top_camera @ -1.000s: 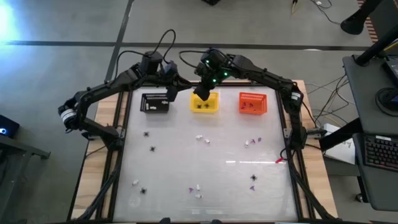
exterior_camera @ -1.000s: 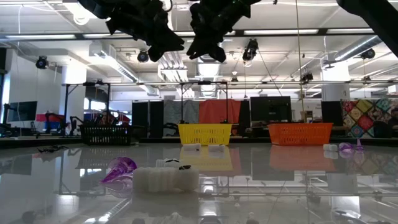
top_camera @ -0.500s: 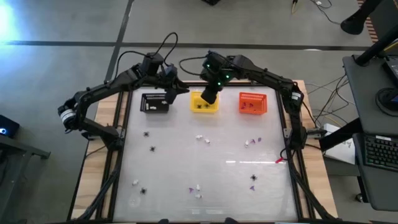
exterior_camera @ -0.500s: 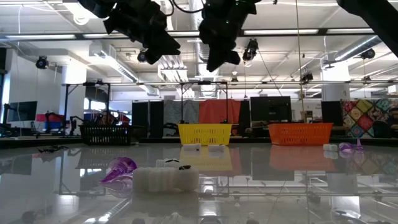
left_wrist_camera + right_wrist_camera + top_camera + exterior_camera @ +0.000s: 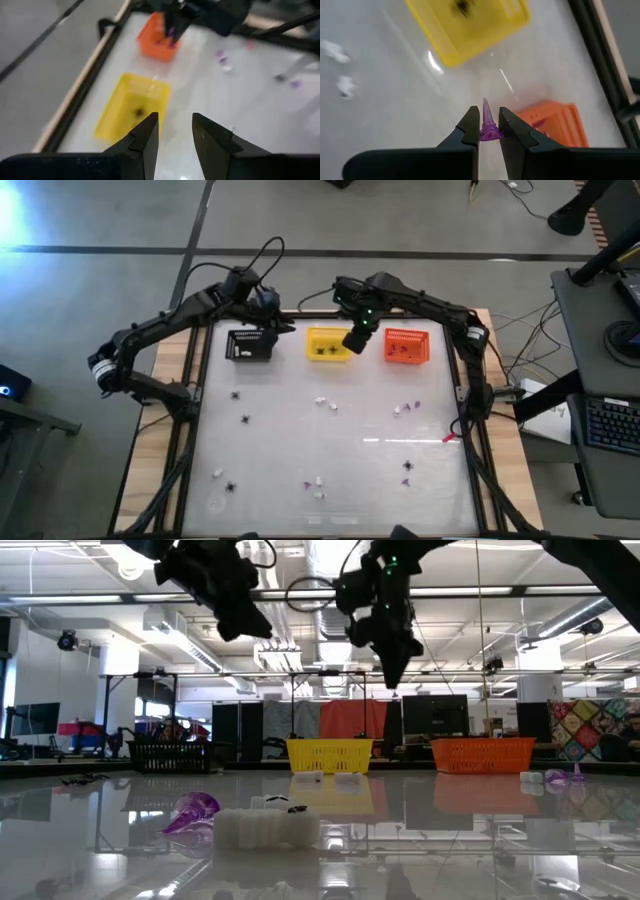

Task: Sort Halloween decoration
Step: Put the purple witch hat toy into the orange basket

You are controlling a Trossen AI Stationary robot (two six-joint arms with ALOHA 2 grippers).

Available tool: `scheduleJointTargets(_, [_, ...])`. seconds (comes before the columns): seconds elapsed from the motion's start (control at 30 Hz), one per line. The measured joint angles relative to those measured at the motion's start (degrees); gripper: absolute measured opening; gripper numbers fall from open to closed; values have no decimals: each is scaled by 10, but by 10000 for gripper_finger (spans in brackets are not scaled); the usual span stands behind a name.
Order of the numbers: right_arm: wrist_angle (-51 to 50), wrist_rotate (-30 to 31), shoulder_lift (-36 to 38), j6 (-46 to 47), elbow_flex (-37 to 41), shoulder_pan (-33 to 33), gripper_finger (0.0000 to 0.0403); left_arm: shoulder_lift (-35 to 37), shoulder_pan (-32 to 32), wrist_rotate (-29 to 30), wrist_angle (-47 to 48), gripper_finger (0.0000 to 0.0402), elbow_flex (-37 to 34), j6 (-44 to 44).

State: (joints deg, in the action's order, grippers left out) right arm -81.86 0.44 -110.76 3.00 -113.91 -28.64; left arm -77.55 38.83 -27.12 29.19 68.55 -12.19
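Purple cone [image 5: 487, 125]: light, stiff, slippery; our right fingers [image 5: 470, 131] pinch its base; left fingers [image 5: 148, 131] released.

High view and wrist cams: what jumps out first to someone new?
The right gripper pinches a purple cone trinket, hovering between the yellow basket and the orange basket at the table's far edge. The left gripper hangs open, empty, above the black basket. White, black and purple trinkets lie scattered across the glossy white table.
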Motion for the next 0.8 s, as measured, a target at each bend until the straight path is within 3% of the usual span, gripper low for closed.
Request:
scheduleJointTargets(0.13, [1,1,0,9,44,-12,32,16,1,43,43,103,0,-27])
scheduleJointTargets(0.5, [-2,28,4,37,149,-33,32,57,2,74,116,103,0,-34])
scheduleJointTargets(0.8, [11,57,57,61,237,-55,32,62,2,87,154,103,0,-34])
